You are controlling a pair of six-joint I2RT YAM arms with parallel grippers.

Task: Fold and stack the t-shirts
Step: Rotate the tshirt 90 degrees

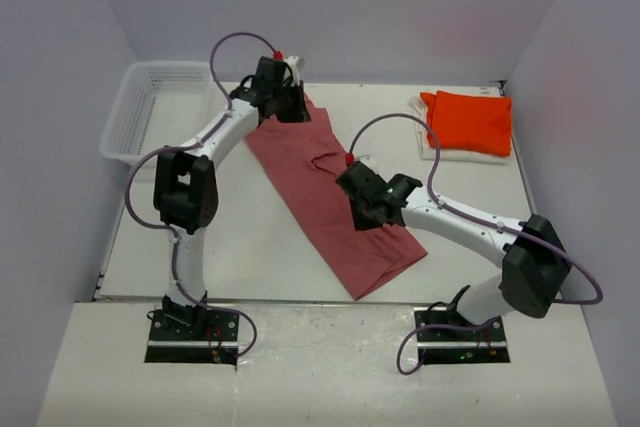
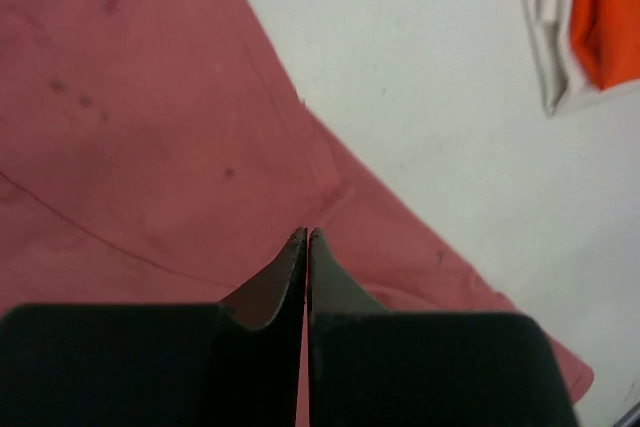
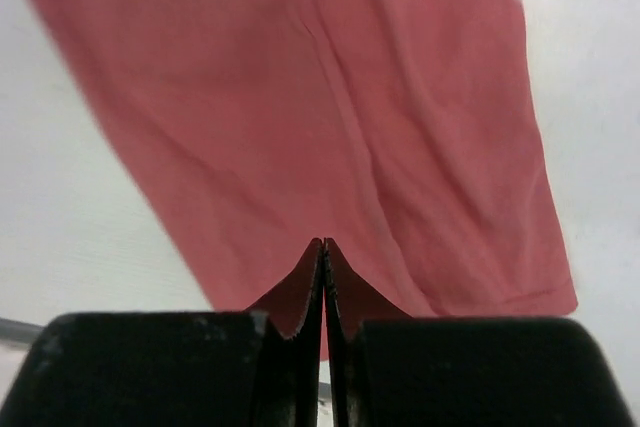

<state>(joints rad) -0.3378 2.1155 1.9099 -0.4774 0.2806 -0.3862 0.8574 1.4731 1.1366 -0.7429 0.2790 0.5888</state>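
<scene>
FOLDING PARTLY DONE: Two of the three t-shirts are seen already dealt with at the far right of the counter (image 1: pixel 230 237), where the orange t-shirt (image 1: pixel 468 122) is laid folded on top of the white t-shirt (image 1: pixel 428 147). The rose-red t-shirt (image 1: pixel 320 197) is stretched slantwise across the middle of the counter, well apart from that pile. It is narrowed into a long strip, so only its lengthwise fold is judged made. The left pincer (image 2: pixel 305 236) is held fully closed over the strip's far end. The right pincer (image 3: pixel 323 242) is likewise closed, over the middle of the strip's near half. Whether any cloth is nipped by either cannot be told. The crosswise folds and the move onto the pile are judged still to be done. The white mesh basket (image 1: pixel 140 107) is left standing at the far left.
</scene>
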